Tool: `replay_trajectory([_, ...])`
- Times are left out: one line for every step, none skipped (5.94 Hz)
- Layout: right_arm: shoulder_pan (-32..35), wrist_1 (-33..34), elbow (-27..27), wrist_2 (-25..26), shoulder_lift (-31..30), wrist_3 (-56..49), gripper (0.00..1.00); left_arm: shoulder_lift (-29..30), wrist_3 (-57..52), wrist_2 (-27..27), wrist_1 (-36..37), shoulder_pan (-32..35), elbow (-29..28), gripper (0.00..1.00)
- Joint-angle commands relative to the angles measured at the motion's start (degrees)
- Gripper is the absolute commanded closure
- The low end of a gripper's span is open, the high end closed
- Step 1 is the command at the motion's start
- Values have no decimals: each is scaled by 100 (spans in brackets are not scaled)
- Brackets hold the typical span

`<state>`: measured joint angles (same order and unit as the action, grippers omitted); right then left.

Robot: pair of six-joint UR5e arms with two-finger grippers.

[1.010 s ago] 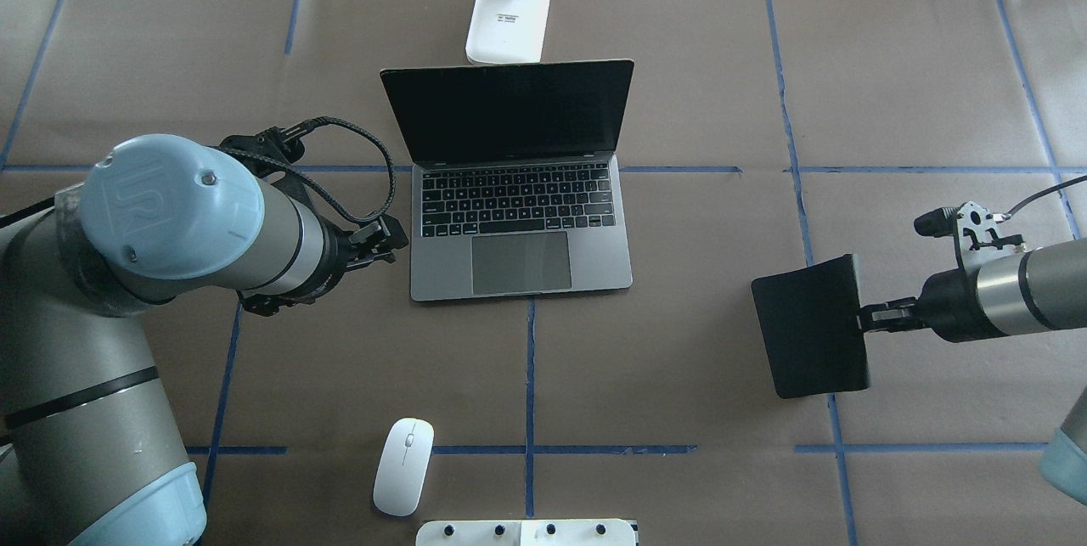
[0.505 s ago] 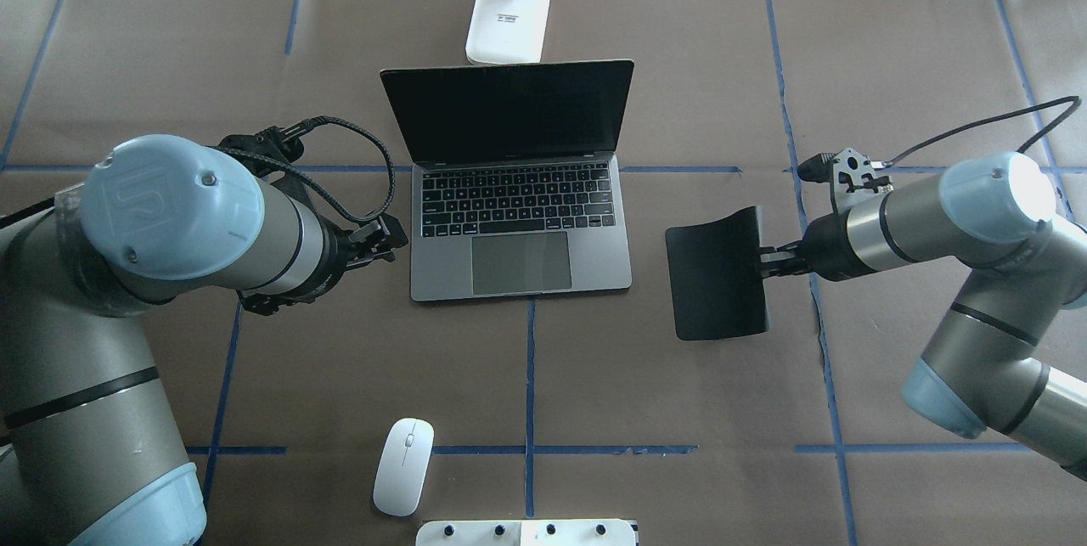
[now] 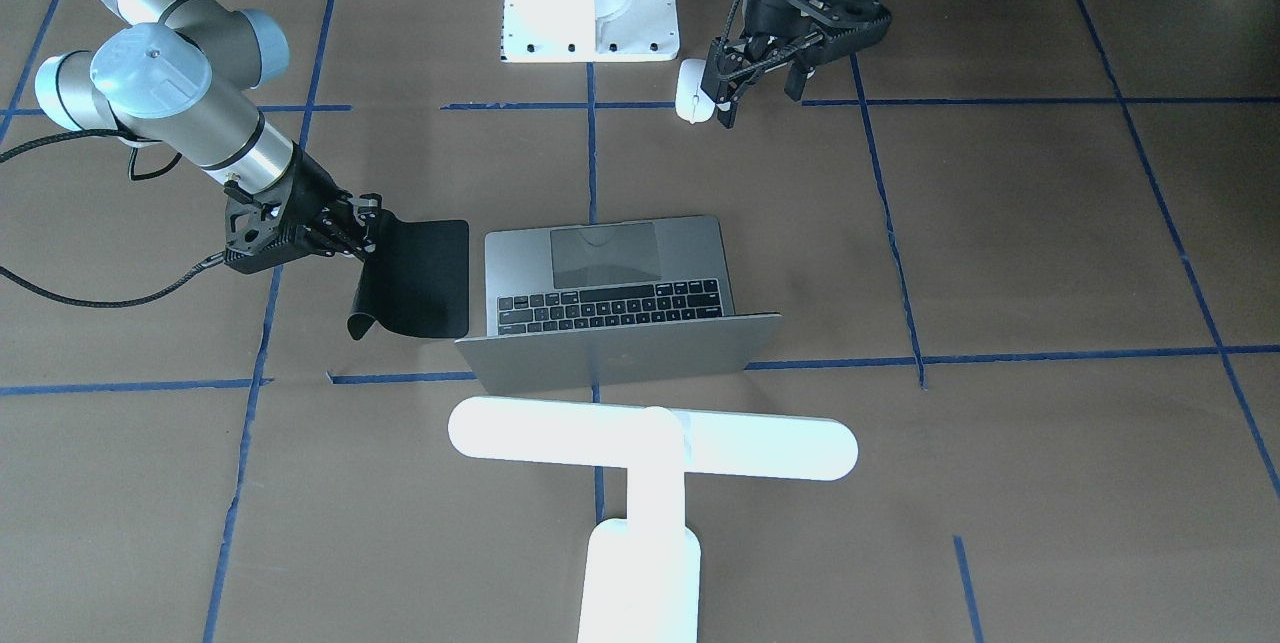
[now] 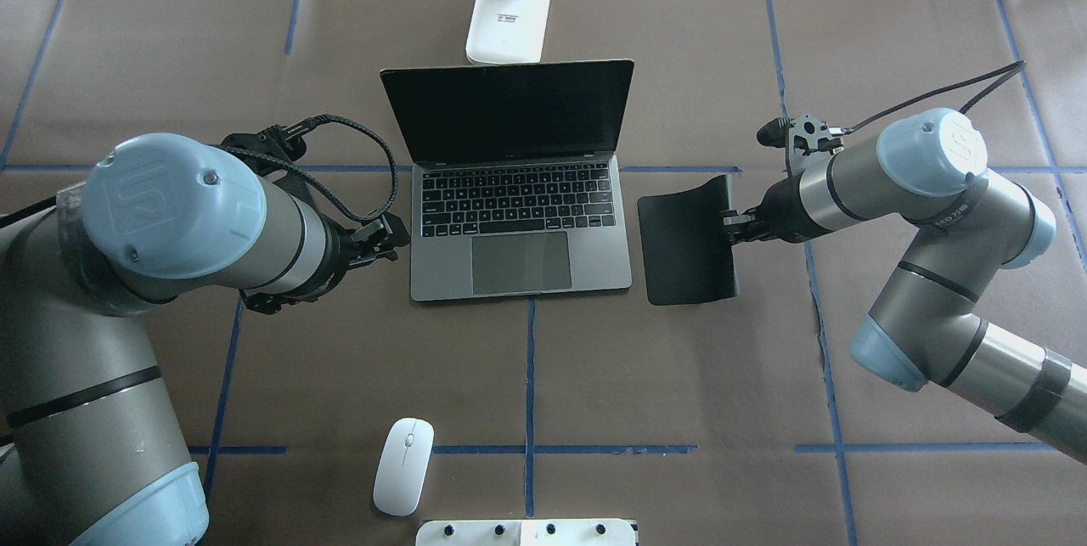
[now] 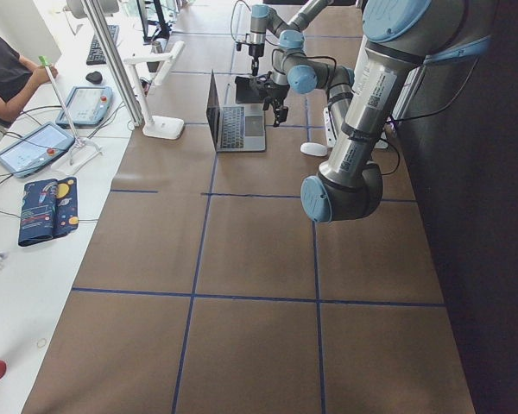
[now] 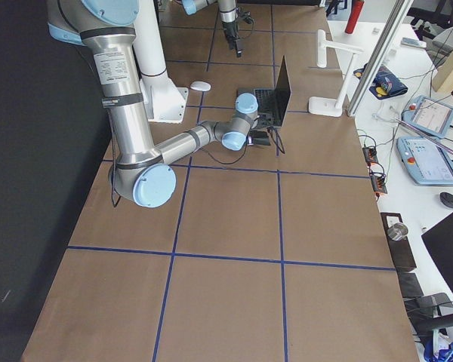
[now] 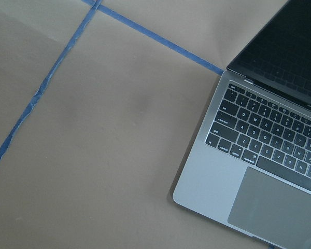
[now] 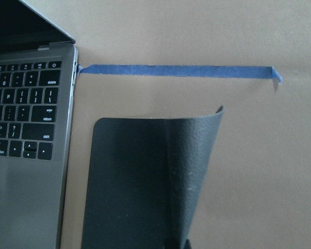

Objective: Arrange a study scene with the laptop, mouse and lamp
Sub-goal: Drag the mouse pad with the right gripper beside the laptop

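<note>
The grey laptop [image 4: 521,223] stands open at the table's middle; it also shows in the left wrist view [image 7: 259,171]. The white lamp [image 3: 650,438] stands behind it, its base [image 4: 508,19] on the far side. The white mouse [image 4: 402,466] lies near the front edge, left of centre. My right gripper [image 4: 732,223] is shut on the edge of a black mat [image 4: 688,250], which lies just right of the laptop with the gripped edge curled up [image 8: 197,155]. My left gripper [image 4: 391,242] hovers open and empty above the table, left of the laptop.
A white boxy pedestal [image 4: 526,533] stands at the front edge by the mouse. Blue tape lines [image 4: 530,376] cross the brown paper. Cables and tablets lie beyond the far edge [image 5: 43,147].
My right arm has carried the black mat leftward, from the right half of the table to right beside the laptop. The left arm, mouse, laptop and lamp have not moved.
</note>
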<state>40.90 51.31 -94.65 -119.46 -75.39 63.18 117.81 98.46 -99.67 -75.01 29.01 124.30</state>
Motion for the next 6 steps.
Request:
replay_trajectory([40,-7,79,10,-2,-25,100,22,6,0,-5,0,-2,0])
replay_trajectory([67,2,87,10,-11,-25,100,22,-3,0,4,0,-2,0])
replay_trajectory([119,19,122,-7,-2,-8,78,14,-3,0,4,0,-2,0])
replay_trajectory([137,19,201,1,41,62,1,-12,-3,-9,-5,0,-2,0])
replay_trajectory([233,11,193,-34,33,54,0,-56,-46,-17,-22,-35,6,0])
replay_trajectory([460,28,176,-251,24,45,0,-65,-81,-18,-31,-331,6,0])
